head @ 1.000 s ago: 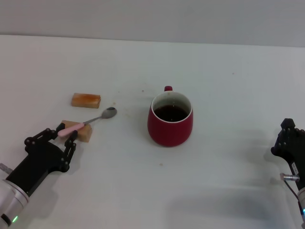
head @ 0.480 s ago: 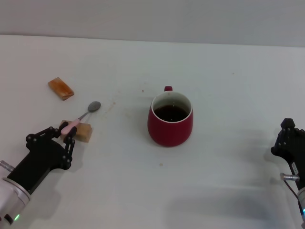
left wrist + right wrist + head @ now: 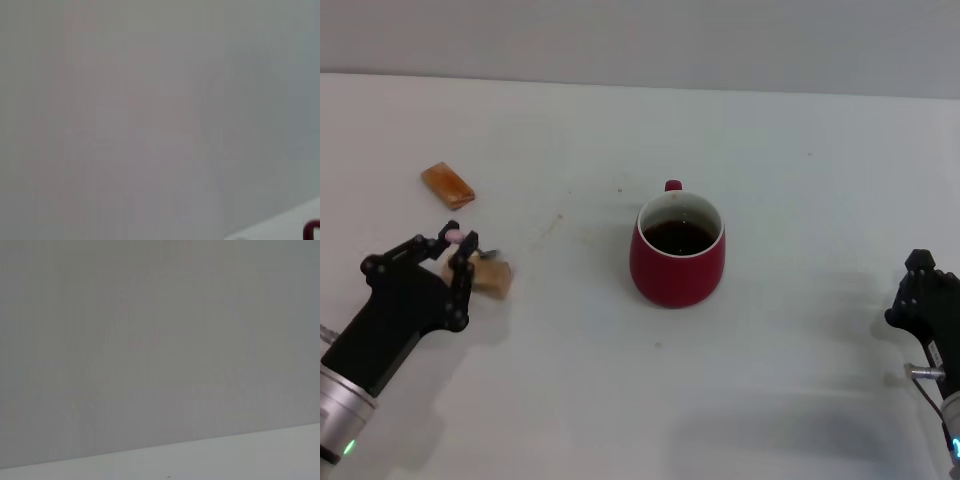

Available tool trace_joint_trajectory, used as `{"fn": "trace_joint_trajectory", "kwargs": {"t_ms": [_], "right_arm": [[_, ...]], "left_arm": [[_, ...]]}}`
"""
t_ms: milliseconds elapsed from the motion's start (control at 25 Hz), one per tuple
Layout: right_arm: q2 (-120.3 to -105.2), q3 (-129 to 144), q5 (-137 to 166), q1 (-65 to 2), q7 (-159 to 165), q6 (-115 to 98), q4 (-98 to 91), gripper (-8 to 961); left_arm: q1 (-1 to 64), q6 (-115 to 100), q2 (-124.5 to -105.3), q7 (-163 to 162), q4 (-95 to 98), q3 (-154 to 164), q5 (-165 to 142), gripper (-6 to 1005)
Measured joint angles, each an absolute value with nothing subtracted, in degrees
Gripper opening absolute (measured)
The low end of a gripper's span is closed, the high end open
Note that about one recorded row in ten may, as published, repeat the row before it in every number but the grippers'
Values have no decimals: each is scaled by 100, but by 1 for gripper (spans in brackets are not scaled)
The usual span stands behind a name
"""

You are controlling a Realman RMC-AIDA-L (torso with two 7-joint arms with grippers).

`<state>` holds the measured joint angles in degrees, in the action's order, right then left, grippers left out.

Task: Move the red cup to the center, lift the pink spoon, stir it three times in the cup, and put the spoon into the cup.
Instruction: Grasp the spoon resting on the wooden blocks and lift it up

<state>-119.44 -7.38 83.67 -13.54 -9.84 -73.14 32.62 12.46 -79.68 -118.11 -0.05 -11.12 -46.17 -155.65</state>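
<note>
The red cup [image 3: 677, 250] stands upright near the middle of the table, handle toward the far side, dark inside. My left gripper [image 3: 448, 247] is at the left, shut on the pink spoon [image 3: 454, 236]. Only the pale pink handle tip and a sliver of silver neck show between the fingers. The spoon's bowl is partly hidden. A dark-red bit of the red cup [image 3: 313, 230] shows in a corner of the left wrist view. My right gripper [image 3: 920, 295] is parked at the right edge, far from the cup.
One tan wooden block [image 3: 491, 277] lies just right of the left gripper's fingers. A second tan block [image 3: 447, 186] lies farther back on the left. The white table [image 3: 800, 200] stretches around the cup. The right wrist view shows only grey wall and table edge.
The left gripper closed on the spoon and raised it off the near block; the bowl swung left, then partly out of sight. The far block slid back-left a second ago.
</note>
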Motion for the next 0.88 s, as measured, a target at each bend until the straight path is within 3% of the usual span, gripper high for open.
{"fn": "trace_joint_trajectory", "kwargs": {"t_ms": [880], "right_arm": [[-11952, -749, 8433, -1362, -984, -7302, 3278, 0]], "left_arm": [[1514, -8493, -11786, -207, -1339, -4640, -15579, 151]]}}
